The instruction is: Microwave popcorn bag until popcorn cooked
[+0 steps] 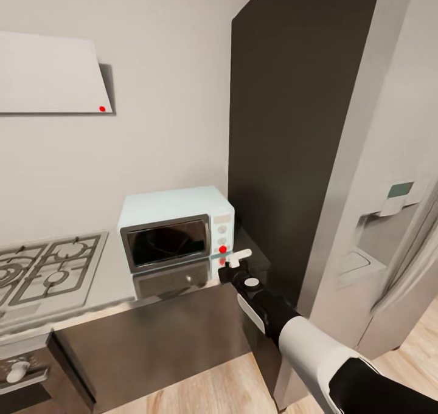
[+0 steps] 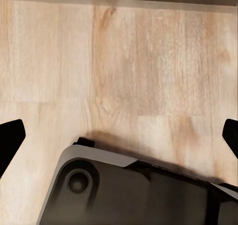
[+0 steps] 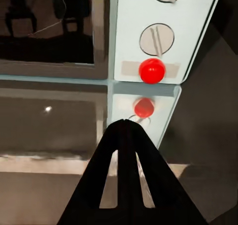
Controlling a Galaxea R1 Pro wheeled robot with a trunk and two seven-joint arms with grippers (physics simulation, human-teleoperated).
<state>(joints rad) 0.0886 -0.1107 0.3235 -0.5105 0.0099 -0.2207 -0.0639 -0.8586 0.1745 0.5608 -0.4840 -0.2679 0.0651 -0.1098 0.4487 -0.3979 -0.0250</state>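
The pale mint-blue boxy microwave [image 1: 176, 225] with its dark glass door stands on the glossy grey reflective desk [image 1: 115, 277], back against the grey wall, hard by the tall dark cabinet panel [image 1: 292, 134] on its right. Its long axis runs side to side along the wall, and its door faces out toward the robot. The door is shut; the dark glass [image 3: 49, 24] gives only reflections, so whether anything sits inside cannot be told. On the cream control panel [image 1: 222, 231] at the door's right are two pale round buttons [image 3: 156, 38] and, lowest, a red round button [image 3: 151, 70], which is mirrored in the desk's surface below. No writing or brand can be read on the panel.

The right gripper [image 1: 242, 255] reaches to the panel's lower corner, its black tip just below the red button; in the right wrist view its dark jaws come together to a point, closed with nothing between them, aimed just under the button.

Left of the microwave lies a steel gas hob with grey grates [image 1: 48, 268], and above it a white hood [image 1: 52, 73] on the wall. A steel fridge with a dispenser recess [image 1: 377, 219] stands at the right.

The left gripper [image 2: 119, 136] hangs over the pale wood floor [image 2: 119, 61], its dark jaws wide apart and empty, above a grey-black part of the robot's base [image 2: 124, 190].
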